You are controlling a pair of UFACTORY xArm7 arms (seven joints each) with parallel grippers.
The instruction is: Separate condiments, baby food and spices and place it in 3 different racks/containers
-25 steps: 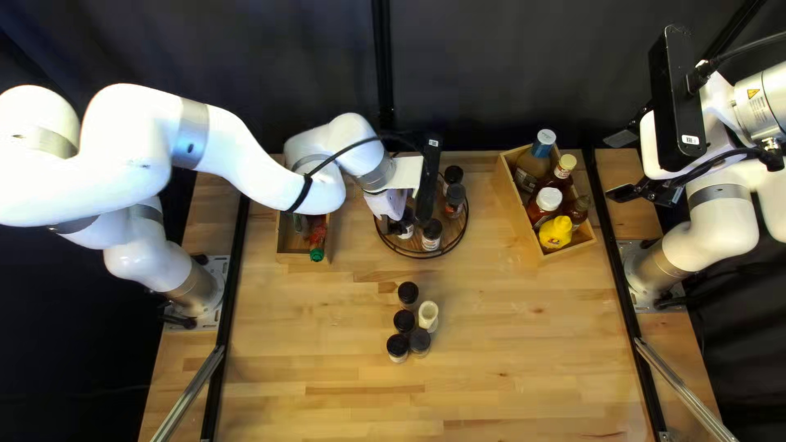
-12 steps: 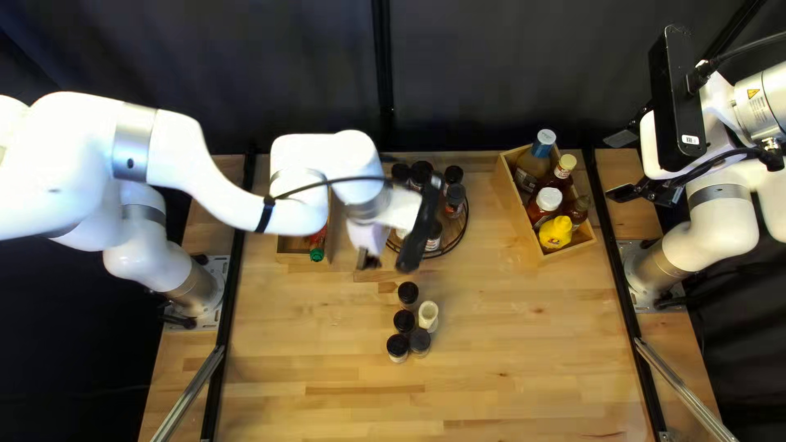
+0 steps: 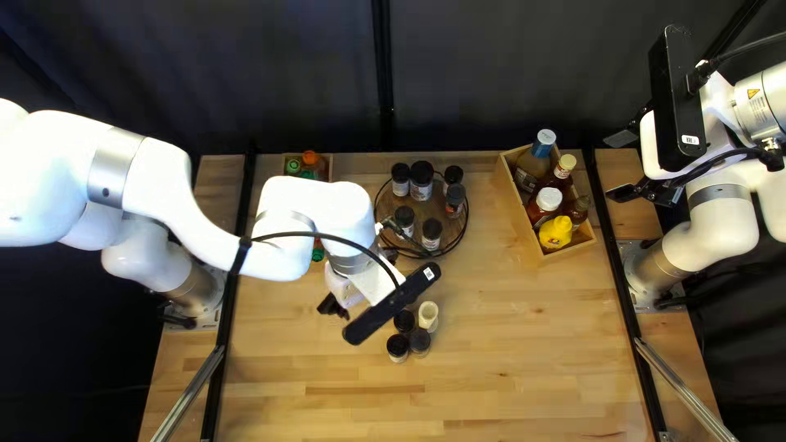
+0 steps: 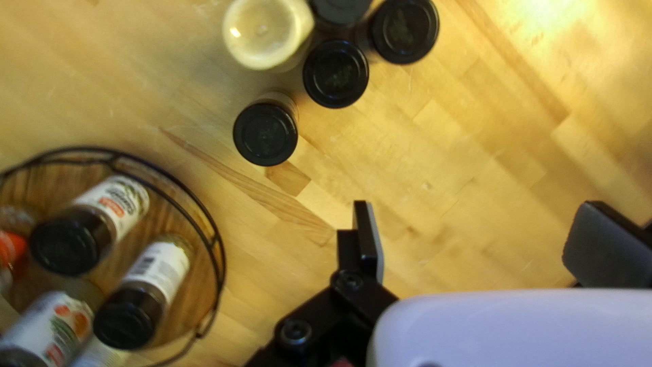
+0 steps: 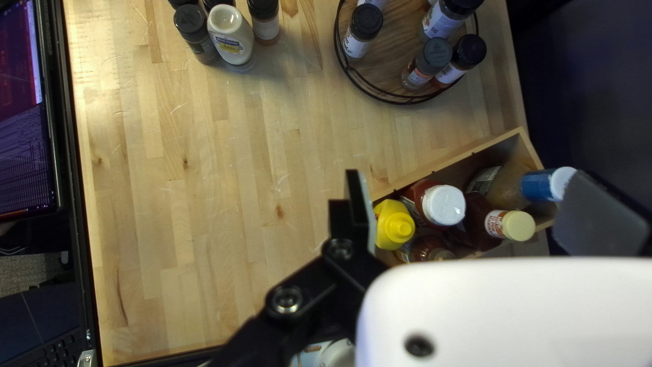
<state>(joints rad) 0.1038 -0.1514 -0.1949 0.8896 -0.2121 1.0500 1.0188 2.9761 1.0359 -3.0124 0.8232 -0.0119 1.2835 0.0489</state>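
Jars and a pale bottle [image 3: 428, 314] stand upright in a loose cluster on the worktop [image 3: 508, 360], long axes vertical; the black-lidded jars [image 3: 398, 348] have their lids up. Six more jars [image 3: 422, 180] stand lids up in the round wire-rimmed rack [image 3: 385, 235]. At the right of the top left view, a slanting wooden box [image 3: 513, 214] holds five condiment bottles, caps up, including a yellow bottle [image 3: 556, 232] and a blue-capped bottle [image 3: 542, 143]. A smaller box [image 3: 329, 166], partly hidden by my left arm, holds items with orange and green tops [image 3: 310, 157].

My left tool [image 3: 361, 284] is spread wide with nothing in it, near the cluster. My right tool [image 3: 622, 165] is also wide apart and empty, beside the slanting box.

The top left view shows three black lids in the cluster, with the left arm's camera [image 3: 393, 303] over part of that area; the left wrist view shows four, one jar [image 4: 266, 133] slightly apart from the rest. Only the right wrist view shows a screen [image 5: 24, 122] beside the worktop.

The pale bottle's label [image 5: 231, 46] has blue and yellow on it, and white labels [image 4: 161, 265] with small print face outward on jars in the round rack.
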